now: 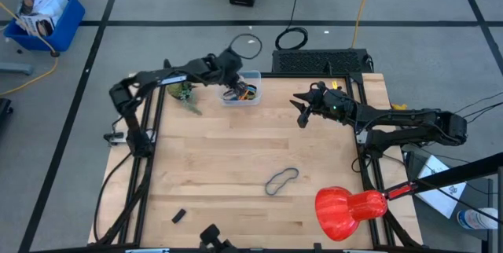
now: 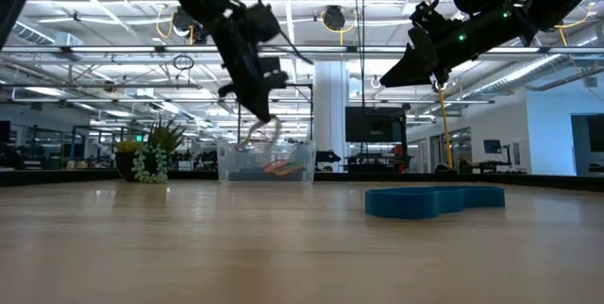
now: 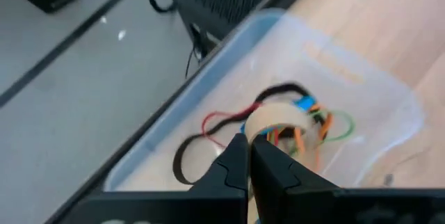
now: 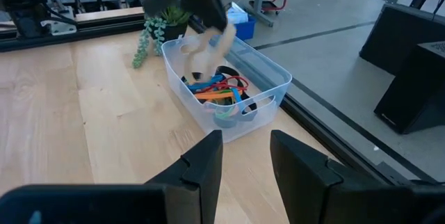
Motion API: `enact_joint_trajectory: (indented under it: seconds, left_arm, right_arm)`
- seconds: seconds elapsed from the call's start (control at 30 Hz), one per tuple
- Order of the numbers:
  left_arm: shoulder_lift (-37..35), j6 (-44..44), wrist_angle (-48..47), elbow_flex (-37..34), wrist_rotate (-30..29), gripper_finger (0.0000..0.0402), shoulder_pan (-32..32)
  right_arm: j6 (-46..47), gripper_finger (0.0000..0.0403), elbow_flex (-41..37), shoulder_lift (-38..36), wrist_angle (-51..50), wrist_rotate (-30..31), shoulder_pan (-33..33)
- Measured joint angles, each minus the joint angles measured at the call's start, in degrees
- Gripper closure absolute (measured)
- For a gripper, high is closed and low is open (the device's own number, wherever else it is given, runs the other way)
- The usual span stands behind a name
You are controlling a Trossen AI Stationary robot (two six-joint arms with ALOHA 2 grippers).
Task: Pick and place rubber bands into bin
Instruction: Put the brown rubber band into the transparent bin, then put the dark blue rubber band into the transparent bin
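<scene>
The wooden surface [image 1: 236, 159] carries the clear bin [image 1: 240, 89] at its far edge, just beside a small green plant [image 1: 184, 93]. The left end effector [image 1: 233, 80] hangs directly over the bin, fingers pinched together on a tan rubber band [image 3: 278, 117] that dangles down into the tub. Below it, inside the bin, lie the other rubber bands [image 4: 221, 92] — red, orange, blue, black and green, tangled in a loose heap. The right end effector [image 1: 301, 109] hovers above the surface to the right of the bin, well apart from it, its fingers spread with nothing between them. Nearer the front, one blue band [image 1: 281, 180] lies alone on the wood, and a small black block [image 1: 178, 216] sits toward the front left corner. A red lamp head on a black arm hangs over the front right. No writing is legible on anything here.
</scene>
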Motion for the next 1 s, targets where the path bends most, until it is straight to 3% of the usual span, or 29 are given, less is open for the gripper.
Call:
enact_joint_trajectory:
  seconds: [0.3,0.43,0.7,1.0]
  left_arm:
    - [7.3,0.0,0.1,0.0,0.1,0.0389,-0.4]
    - [7.4,-0.2,0.5,0.0,1.4,0.0394,-0.5]
    - [7.0,-1.8,1.4,0.0,1.4,0.0350,-1.0]
    - [7.0,-0.6,1.6,0.0,1.1,0.0346,-2.4]
  right_arm:
    - [0.2,0.0287,0.0,0.0,0.0,0.0,0.0]
    - [0.1,0.0287,0.0,0.0,0.0,0.0,0.0]
    - [0.1,0.0287,0.0,0.0,0.0,0.0,0.0]
    - [0.1,0.0287,0.0,0.0,-0.7,0.0,0.0]
